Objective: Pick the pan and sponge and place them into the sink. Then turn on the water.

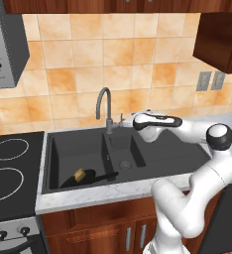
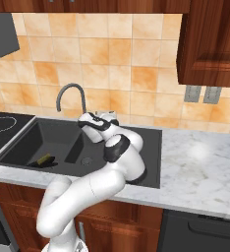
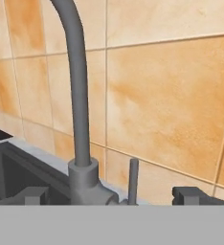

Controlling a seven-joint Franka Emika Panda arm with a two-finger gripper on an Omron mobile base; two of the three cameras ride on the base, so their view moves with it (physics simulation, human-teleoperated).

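Fingers first: your gripper point(image 3: 112, 195) stands wide open with nothing between its tips, and from the hand view you can see one dark fingertip point(image 3: 35, 195) on either side of the faucet point(image 3: 78, 105) base. Between them rise the faucet's grey collar and its thin upright lever point(image 3: 133, 179), which stands just beside the collar. You can tell from the hand view that neither fingertip touches the lever or the collar.

Take the faucet as your landmark. In the left base view your gripper point(image 1: 130, 120) sits just beside the faucet point(image 1: 104, 106) base, on the side away from the stovetop point(image 1: 11, 173), with the hand stretched out level over the back rim of the sink point(image 1: 157, 158). In the right base view the gripper point(image 2: 90, 118) sits low beside the faucet point(image 2: 70, 96) in the same way.

Below and in front of the faucet, you find the pan point(image 1: 83, 178) lying in the large basin, the one toward the stovetop, near its front wall, with its handle pointing toward the divider. The sponge point(image 1: 80, 174) lies on the pan. From the right base view you see the pan point(image 2: 40, 163) and the sponge point(image 2: 45, 158) in that same far basin of the sink point(image 2: 146, 147). The small basin sits directly under the faucet's base side.
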